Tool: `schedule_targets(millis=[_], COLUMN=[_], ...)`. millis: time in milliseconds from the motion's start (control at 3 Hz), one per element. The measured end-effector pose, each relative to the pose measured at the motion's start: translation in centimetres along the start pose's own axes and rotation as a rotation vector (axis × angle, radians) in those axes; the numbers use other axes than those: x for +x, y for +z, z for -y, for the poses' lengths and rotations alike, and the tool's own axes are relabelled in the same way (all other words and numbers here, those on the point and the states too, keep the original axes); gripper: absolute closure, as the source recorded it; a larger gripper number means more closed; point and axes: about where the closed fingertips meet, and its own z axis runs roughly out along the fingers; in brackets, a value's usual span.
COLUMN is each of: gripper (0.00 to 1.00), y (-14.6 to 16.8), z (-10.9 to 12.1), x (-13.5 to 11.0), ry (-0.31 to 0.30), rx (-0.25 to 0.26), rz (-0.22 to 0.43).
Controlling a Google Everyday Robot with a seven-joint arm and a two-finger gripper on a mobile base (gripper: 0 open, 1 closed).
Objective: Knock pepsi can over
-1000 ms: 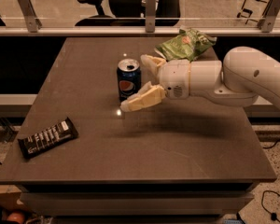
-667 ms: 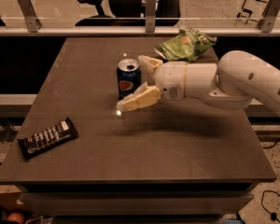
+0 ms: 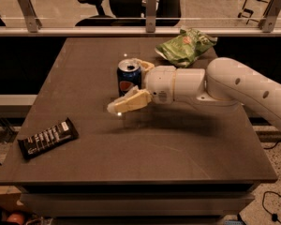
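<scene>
The pepsi can (image 3: pixel 129 77) is dark blue with a silver top and stands upright on the brown table (image 3: pixel 84 69), left of its middle. My gripper (image 3: pixel 124 85) reaches in from the right on a white arm (image 3: pixel 234 86). It is open, with the can between its two fingers. The near finger (image 3: pixel 129 103) lies in front of the can's base. The far finger (image 3: pixel 145 65) shows behind the can's right side. I cannot tell if either finger touches the can.
A green chip bag (image 3: pixel 185 46) lies at the table's back right, behind the arm. A flat black candy bar (image 3: pixel 48 138) lies near the front left corner. A railing and office chairs (image 3: pixel 126 3) stand behind the table.
The gripper has slid a little to the left, so its fingers reach further past the can. The can still stands upright in the same spot.
</scene>
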Motion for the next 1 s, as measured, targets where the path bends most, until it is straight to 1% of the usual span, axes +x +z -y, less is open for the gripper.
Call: schedule_targets(millis=[333, 667, 1000], gripper=[0.0, 0.19, 0.42], y=[0.67, 0.83, 1.01], z=[0.01, -0.13, -0.27], x=[0.09, -0.02, -0.11], ry=[-0.004, -0.006, -0.007], rx=[0.0, -0.004, -0.008], rz=[0.012, 0.012, 0.013])
